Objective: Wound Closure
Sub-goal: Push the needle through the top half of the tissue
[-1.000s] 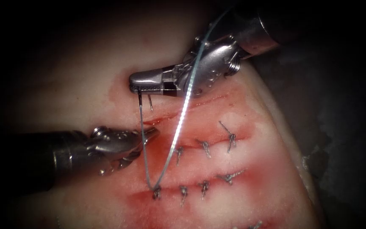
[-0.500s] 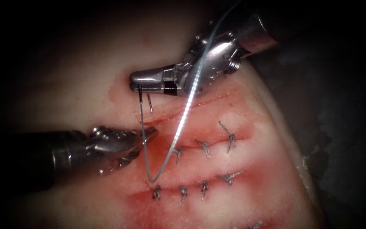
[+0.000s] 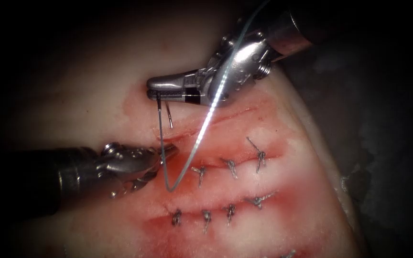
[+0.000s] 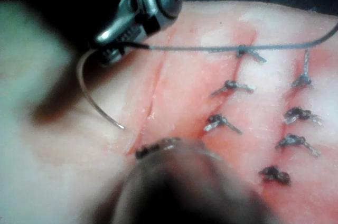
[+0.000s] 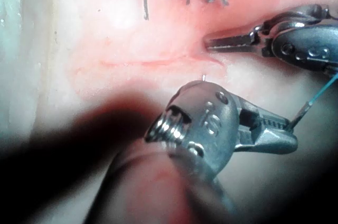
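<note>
My right tool reaches in over the open cut, its jaws shut on the curved needle close to its thread end. In the left wrist view the needle arcs down from those jaws, and its tip hangs free just over the tissue beside the cut. The thread drops from the jaws, loops low and climbs past the right tool's wrist. My left tool lies at the cut's left end, jaws shut with nothing seen in them; the thread passes by its tip. The right wrist view shows both tools' jaws.
Two rows of finished stitches with short cut ends lie on the tissue below the open cut, also seen as stitches. Red fluid stains the tissue around them. The tissue's edge falls away at the right.
The bottom of the thread loop has risen from the lower stitch row to above it. The right tool has lifted slightly with the needle. The left tool has stayed put.
</note>
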`<state>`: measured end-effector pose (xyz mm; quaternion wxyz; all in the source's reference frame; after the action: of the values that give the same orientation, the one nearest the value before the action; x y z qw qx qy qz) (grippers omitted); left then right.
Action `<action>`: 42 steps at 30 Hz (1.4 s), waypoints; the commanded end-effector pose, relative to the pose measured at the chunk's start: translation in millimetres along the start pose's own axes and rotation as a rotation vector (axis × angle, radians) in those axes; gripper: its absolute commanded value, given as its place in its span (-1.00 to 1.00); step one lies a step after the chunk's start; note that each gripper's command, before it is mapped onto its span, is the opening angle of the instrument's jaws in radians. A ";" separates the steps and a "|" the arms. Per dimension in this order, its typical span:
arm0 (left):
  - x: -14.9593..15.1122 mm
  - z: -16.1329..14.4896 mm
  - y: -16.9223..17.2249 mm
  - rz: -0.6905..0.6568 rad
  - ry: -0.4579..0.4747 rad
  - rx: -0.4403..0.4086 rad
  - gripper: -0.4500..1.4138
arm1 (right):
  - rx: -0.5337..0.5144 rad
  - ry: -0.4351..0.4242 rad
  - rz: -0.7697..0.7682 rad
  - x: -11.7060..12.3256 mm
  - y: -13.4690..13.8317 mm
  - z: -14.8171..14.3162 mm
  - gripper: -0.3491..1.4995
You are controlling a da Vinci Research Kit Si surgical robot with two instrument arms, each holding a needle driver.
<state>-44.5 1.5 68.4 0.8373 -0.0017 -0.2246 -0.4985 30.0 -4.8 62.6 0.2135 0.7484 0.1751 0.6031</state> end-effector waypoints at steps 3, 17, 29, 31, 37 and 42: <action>-0.5 0.8 -0.2 0.001 -0.003 0.000 -1.00 | 0.003 0.002 0.033 0.8 0.2 0.6 -1.00; -0.2 0.8 -0.1 0.014 0.007 -0.002 -1.00 | 0.022 0.033 0.154 1.5 0.1 0.4 -1.00; -0.2 0.8 -0.1 0.021 0.007 -0.002 -1.00 | 0.039 0.050 0.394 1.8 0.1 0.1 -1.00; -0.2 0.8 -0.1 0.027 0.008 0.004 -1.00 | 0.045 0.052 0.441 2.0 0.2 -0.1 -1.00; -1.3 -0.1 0.4 0.025 0.024 0.096 -0.55 | 0.028 0.084 0.563 2.8 0.7 -1.3 -1.00; -2.3 -1.4 0.2 0.026 0.041 0.188 -0.51 | 0.030 0.106 0.661 3.4 1.3 -2.0 -1.00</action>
<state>-44.1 2.7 65.4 0.8450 0.0988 -0.2558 -0.4591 28.2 -3.5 65.9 -0.0187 0.7347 -0.0611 0.6754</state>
